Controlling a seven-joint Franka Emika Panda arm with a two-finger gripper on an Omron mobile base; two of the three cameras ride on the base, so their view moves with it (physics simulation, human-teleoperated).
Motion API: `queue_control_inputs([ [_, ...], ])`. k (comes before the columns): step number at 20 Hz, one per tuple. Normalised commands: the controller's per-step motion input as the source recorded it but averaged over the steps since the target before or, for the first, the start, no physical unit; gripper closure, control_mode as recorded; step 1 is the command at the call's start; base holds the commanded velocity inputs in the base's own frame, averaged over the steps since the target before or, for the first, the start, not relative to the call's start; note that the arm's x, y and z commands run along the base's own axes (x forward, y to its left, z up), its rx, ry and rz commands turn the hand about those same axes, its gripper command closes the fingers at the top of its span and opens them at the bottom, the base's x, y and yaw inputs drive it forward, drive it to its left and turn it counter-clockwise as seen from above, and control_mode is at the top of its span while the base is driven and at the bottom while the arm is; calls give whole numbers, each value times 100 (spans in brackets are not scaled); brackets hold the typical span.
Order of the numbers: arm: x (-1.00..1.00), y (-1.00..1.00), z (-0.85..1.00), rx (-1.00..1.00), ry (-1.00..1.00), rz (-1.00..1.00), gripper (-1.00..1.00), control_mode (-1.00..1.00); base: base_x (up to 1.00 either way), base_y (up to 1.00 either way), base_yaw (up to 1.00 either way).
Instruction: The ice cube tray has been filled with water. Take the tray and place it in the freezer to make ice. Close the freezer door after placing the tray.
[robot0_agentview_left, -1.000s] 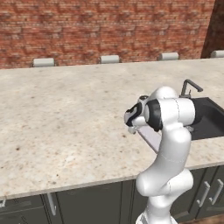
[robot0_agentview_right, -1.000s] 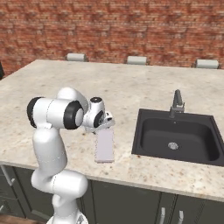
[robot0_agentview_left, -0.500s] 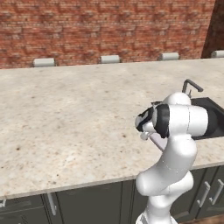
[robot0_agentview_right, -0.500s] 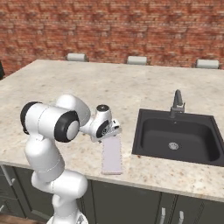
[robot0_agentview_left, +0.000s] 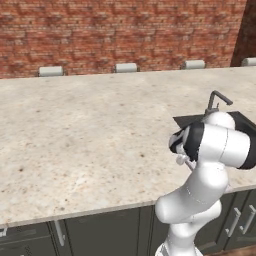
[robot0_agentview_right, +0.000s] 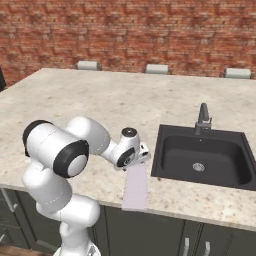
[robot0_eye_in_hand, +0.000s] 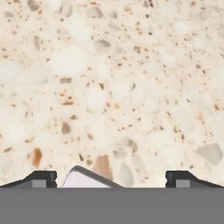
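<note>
The ice cube tray (robot0_agentview_right: 136, 189), a pale lilac slab, is held in my gripper above the speckled counter (robot0_agentview_right: 100, 105), just left of the sink. Its near end reaches the counter's front edge. My gripper (robot0_agentview_right: 141, 161) points down over the tray's far end, low above the stone. In the hand view the fingertips stand wide apart. One corner of the tray (robot0_eye_in_hand: 85, 180) shows at the bottom between the two fingertips (robot0_eye_in_hand: 41, 177), and the tray is gripped. From the left, my own arm hides the gripper (robot0_agentview_left: 181, 159) in part. The freezer and its door are out of view.
A black sink (robot0_agentview_right: 202, 157) with a dark faucet (robot0_agentview_right: 202, 118) is set into the counter right of the tray. A brick wall (robot0_agentview_right: 150, 30) runs along the back, behind grey seat backs. Dark cabinet fronts (robot0_agentview_left: 100, 235) sit below the counter edge.
The hand has swung right and forward, toward the counter's front edge, and come lower. The tray has been carried toward that edge with it. The jaws have widened slightly.
</note>
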Motion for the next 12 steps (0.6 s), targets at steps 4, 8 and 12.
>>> queue_control_inputs([
  [4, -3, -22, 13, 2, -7, 0, -100, -100, 0, 0, 0],
  [8, 0, 0, 59, 0, -14, -6, -100, -100, 0, 0, 0],
  [12, -9, 0, 56, 0, -10, -9, -100, -100, 0, 0, 0],
])
